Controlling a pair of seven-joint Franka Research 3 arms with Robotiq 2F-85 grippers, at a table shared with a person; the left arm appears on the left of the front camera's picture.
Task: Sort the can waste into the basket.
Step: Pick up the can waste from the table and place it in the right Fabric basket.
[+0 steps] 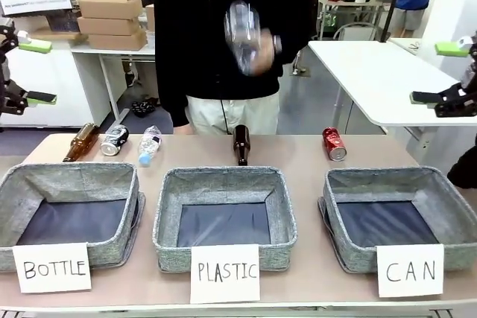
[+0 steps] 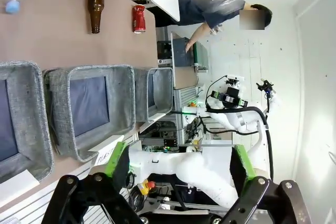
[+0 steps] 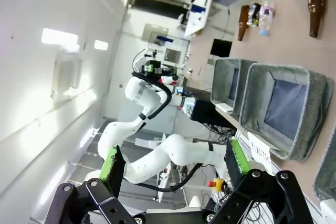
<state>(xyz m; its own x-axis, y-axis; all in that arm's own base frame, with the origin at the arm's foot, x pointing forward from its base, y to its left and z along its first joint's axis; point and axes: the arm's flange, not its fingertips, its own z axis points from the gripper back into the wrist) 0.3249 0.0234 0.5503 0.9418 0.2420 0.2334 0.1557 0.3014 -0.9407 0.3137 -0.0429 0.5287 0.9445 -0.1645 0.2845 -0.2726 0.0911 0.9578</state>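
Beyond CAN basket (image 1: 387,174), red can (image 1: 334,144)

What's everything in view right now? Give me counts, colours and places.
cans: two; red can lying behind CAN basket, silver can lying behind BOTTLE basket
glass bottles: two, brown; left brown bottle left of silver can, middle brown bottle behind PLASTIC basket
plastic bottles: two, clear; table plastic bottle right of silver can, held plastic bottle blurred, in person's hand
baskets: three, grey, dark-bottomed, near row
signs: three, white; BOTTLE sign, PLASTIC sign, CAN sign
table: one, tan
left gripper: open, raised, left side
right gripper: open, raised, right side
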